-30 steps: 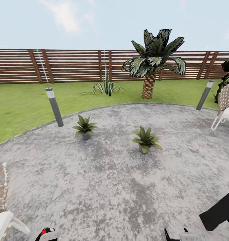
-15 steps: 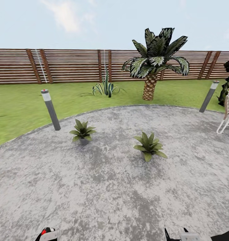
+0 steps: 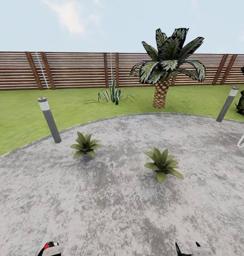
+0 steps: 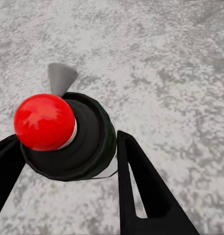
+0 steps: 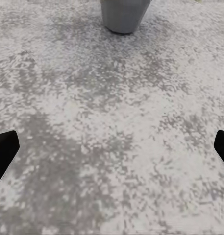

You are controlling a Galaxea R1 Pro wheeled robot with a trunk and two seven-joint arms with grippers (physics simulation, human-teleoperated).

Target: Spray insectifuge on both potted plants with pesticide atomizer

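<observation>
In the head view we stand on the round stone patio [image 3: 122,213] of the garden [image 3: 15,113]. Two potted plants sit on the stone ahead of our grippers: the left potted plant [image 3: 84,145] ahead of our left side, the right potted plant [image 3: 163,164] ahead of our right side, well apart from each other. Behind them we see a grey bollard lamp [image 3: 49,120] at the edge of the lawn, a second lamp [image 3: 227,104] far right, a striped agave [image 3: 112,94], a palm tree [image 3: 164,67] and the slatted fence [image 3: 75,69]. At the bottom edge, the red tip of the pesticide atomizer [image 3: 47,246] shows on our left.

In the left wrist view, the left gripper [image 4: 67,161] is clenched on the pesticide atomizer [image 4: 67,139]. The dark bottle sits between the two black fingers [image 4: 141,191], touching both, with the red tip toward the camera and the patio below.

In the right wrist view, the right gripper [image 5: 112,144] has its jaws spread wide with nothing between them. Ahead of the jaws stands a grey pot [image 5: 123,13] on the stone.
</observation>
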